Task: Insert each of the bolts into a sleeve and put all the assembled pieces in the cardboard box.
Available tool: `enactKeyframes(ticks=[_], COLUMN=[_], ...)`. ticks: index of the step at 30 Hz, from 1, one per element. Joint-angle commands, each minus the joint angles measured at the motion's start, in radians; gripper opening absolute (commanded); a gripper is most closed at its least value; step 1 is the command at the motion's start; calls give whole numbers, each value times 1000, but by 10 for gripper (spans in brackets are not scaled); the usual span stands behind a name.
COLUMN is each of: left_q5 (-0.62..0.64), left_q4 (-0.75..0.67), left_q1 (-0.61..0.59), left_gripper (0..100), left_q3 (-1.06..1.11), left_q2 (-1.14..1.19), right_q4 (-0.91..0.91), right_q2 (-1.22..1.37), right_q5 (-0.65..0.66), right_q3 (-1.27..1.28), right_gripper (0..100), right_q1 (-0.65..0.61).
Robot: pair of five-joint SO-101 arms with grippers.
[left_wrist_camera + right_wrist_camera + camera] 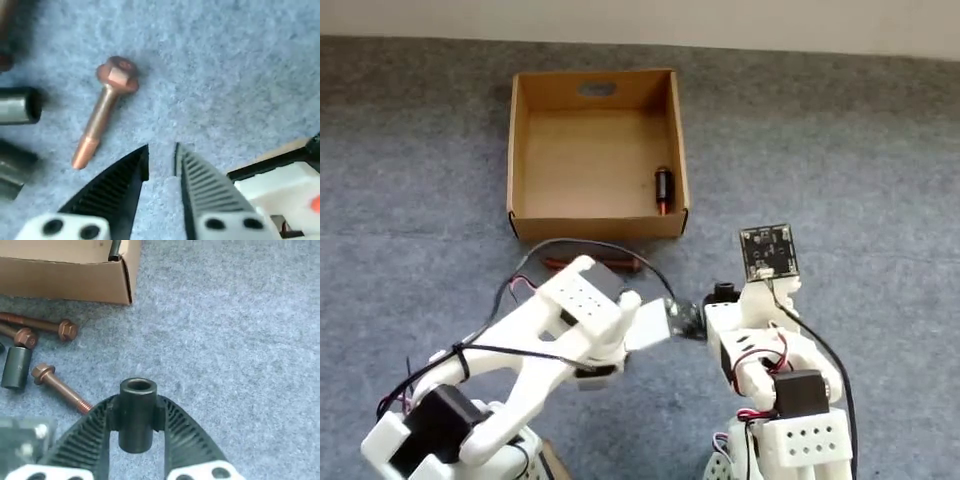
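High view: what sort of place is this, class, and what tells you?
Probably a small robotics test bench: a left arm and right arm side by side on a grey felt-covered table, a cardboard box, loose bolts.

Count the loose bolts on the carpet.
3. The first bolt and second bolt lie side by side near the cardboard box; the third bolt lies beside a loose sleeve. The arms may hide others.

No text, number or sign can be read. The cardboard box at twelve o'clock on the desk has plain brown walls, and the circuit board at four o'clock from it bears marks too small to read. The bolt head is too blurred to show a stamp, and the sleeve is plain black.
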Motion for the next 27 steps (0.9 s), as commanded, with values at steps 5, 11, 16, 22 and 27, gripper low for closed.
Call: enactKeyframes(ticks=[5, 11, 16, 22, 27], left_q5=[-9, -3, -2, -9, -9], left_q4=[-25, -87, -138, -158, -196], left_q1=[-48, -42, -42, -41, -41], left_gripper=[157, 157, 162, 178, 214], left_q3=[-48, -48, -48, -44, -44], left_q2=[-15, -15, -15, -5, -5], right_q4=[-13, -21, -33, -33, -33], right_q2=[-10, -10, -10, -10, -10], right_q5=[-8, -64, -71, -71, -71], right_q3=[-10, -12, -12, -12, -12], right_gripper=[5, 5, 5, 5, 5], right_q1=[5, 150, 185, 185, 185])
